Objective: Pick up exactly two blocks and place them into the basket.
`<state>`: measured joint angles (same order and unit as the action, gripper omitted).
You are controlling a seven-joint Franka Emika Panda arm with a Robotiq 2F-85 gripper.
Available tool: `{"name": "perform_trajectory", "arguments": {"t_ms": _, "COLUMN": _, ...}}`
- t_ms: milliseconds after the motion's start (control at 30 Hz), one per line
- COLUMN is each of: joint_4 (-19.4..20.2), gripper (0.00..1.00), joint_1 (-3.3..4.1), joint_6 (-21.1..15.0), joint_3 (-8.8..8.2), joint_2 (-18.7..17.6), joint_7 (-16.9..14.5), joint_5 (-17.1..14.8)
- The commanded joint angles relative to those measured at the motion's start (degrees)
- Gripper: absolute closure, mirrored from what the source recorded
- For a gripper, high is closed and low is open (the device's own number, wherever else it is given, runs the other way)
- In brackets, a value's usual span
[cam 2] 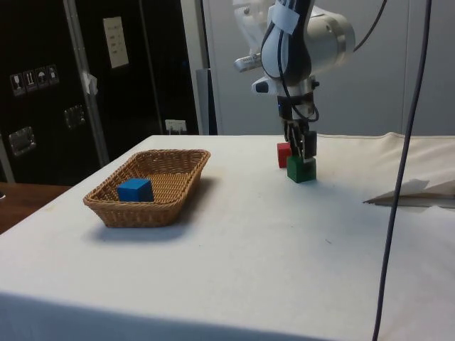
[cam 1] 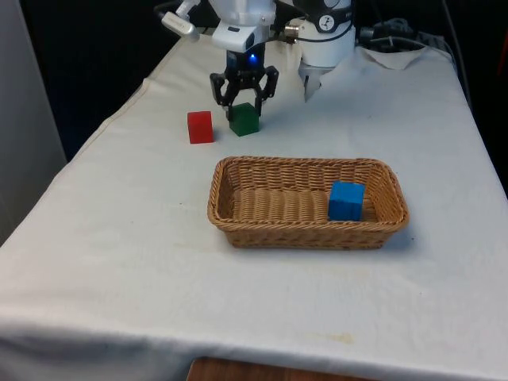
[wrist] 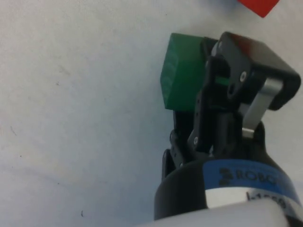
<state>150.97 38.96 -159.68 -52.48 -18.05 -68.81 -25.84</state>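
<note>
Gripper (cam 1: 244, 101) closing around the green block (cam 1: 244, 119), holding nothing; red block (cam 1: 200, 127) at its nine o'clock; blue block (cam 1: 346, 201) inside wicker basket (cam 1: 238, 230).

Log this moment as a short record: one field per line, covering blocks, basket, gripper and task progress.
basket: rectangular woven wicker basket on the white tablecloth
in basket: blue cube block
on cloth: red cube block and green cube block, side by side, apart
gripper: black two-finger gripper directly over the green block, fingers closing on it
progress: one block in the basket, one more needed
</note>
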Motion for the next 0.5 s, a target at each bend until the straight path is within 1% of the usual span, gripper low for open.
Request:
{"name": "perform_trajectory", "arguments": {"t_ms": 0, "joint_4": 0.0, "gripper": 0.79, "joint_1": -0.06, "joint_6": -0.1, "joint_3": 0.06, "joint_2": 0.1, "joint_7": -0.1, "joint_5": -0.1}}
{"name": "perform_trajectory", "arguments": {"t_ms": 67, "joint_4": 0.0, "gripper": 1.00, "joint_1": -0.06, "joint_6": 0.0, "joint_3": 0.00, "joint_2": 0.1, "joint_7": -0.1, "joint_5": -0.1}}
{"name": "perform_trajectory", "arguments": {"t_ms": 233, "joint_4": 0.0, "gripper": 1.00, "joint_1": 0.06, "joint_6": 0.1, "joint_3": 0.00, "joint_2": 0.1, "joint_7": 0.0, "joint_5": 0.0}}
{"name": "perform_trajectory", "arguments": {"t_ms": 333, "joint_4": 0.0, "gripper": 1.00, "joint_1": 0.00, "joint_6": 0.0, "joint_3": 0.00, "joint_2": 0.1, "joint_7": -0.1, "joint_5": 0.0}}
{"name": "perform_trajectory", "arguments": {"t_ms": 367, "joint_4": 0.1, "gripper": 1.00, "joint_1": 0.11, "joint_6": 0.0, "joint_3": -0.17, "joint_2": 0.2, "joint_7": 0.0, "joint_5": 0.1}}
{"name": "perform_trajectory", "arguments": {"t_ms": 467, "joint_4": 0.6, "gripper": 1.00, "joint_1": 1.03, "joint_6": -0.2, "joint_3": -0.97, "joint_2": 1.5, "joint_7": 0.6, "joint_5": 0.5}}
